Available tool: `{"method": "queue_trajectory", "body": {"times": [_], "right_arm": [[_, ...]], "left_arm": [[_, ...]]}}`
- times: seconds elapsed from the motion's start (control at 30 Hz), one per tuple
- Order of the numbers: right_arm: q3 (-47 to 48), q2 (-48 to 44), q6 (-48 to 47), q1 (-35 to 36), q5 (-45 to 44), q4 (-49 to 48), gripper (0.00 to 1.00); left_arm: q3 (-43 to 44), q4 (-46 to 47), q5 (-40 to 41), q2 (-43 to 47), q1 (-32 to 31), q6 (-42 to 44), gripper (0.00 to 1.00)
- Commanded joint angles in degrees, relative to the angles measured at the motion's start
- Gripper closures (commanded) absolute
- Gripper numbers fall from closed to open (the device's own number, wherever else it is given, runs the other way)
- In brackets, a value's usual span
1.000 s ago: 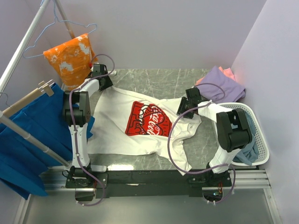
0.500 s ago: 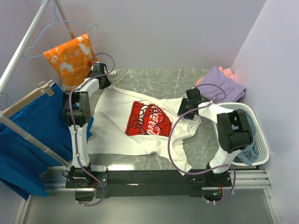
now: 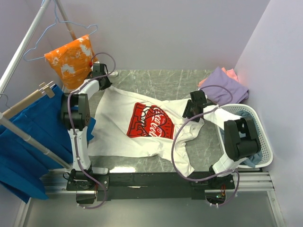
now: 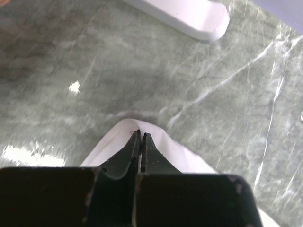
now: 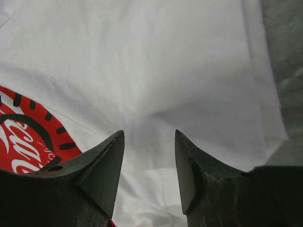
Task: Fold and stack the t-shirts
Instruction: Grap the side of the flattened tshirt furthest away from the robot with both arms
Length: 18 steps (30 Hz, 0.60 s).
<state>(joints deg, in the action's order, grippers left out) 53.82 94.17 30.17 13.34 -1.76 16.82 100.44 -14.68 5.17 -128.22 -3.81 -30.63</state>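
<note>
Green marble-look table (image 3: 161, 80), pale lilac walls on the far and right sides, that's the setup. Biggest change from a second ago: the left gripper (image 3: 105, 86) was partly spread back then and is now pressed right together, with the far-left corner of the white t-shirt (image 3: 116, 130) pinched in it. On the left wrist view the fingertips (image 4: 131, 150) are seen shut tight, a little peak of white cloth is bunched around them, and bare table lies beyond. The right gripper (image 3: 191, 111) hasn't been closed at all: same spread as before, nothing held. Its arm has been shifted a touch to the right, so the elbow is now further over the basket (image 3: 267, 144). On the right wrist view the spread jaws are hung over the tee, with the edge of the red print (image 5: 21, 142) at the left and a strip of table at the right.

Otherwise the white t-shirt is laid out across the middle of the table, print up, with its right side rumpled and reaching the near edge. The purple t-shirt (image 3: 227, 86) is piled at the far right corner, with the salmon-pink t-shirt (image 3: 231, 73) peeking out behind it. The grey-blue t-shirt (image 3: 254, 159) is stuffed in the white basket at the right edge. Off the table on the left, an orange garment (image 3: 71, 59) and a big blue cloth (image 3: 28, 137) are hung on a rack (image 3: 21, 47).
</note>
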Motion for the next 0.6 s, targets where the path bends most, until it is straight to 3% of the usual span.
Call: {"method": "queue_trajectory", "body": {"times": [0.0, 0.17, 0.57], "right_arm": [[-0.38, -7.5, 0.32, -0.25, -7.02, 3.3, 0.46], [-0.74, -9.53, 0.76, -2.26, -7.12, 4.89, 0.45], [0.41, -5.49, 0.15, -8.15, -1.14, 4.01, 0.45]], "left_arm": [[-5.24, 0.79, -0.16, 8.59, 0.12, 0.14, 0.99], [-15.51, 2.37, -1.3, 16.77, 0.12, -1.09, 0.99], [-23.45, 0.96, -1.65, 24.25, 0.03, -1.97, 0.99]]}}
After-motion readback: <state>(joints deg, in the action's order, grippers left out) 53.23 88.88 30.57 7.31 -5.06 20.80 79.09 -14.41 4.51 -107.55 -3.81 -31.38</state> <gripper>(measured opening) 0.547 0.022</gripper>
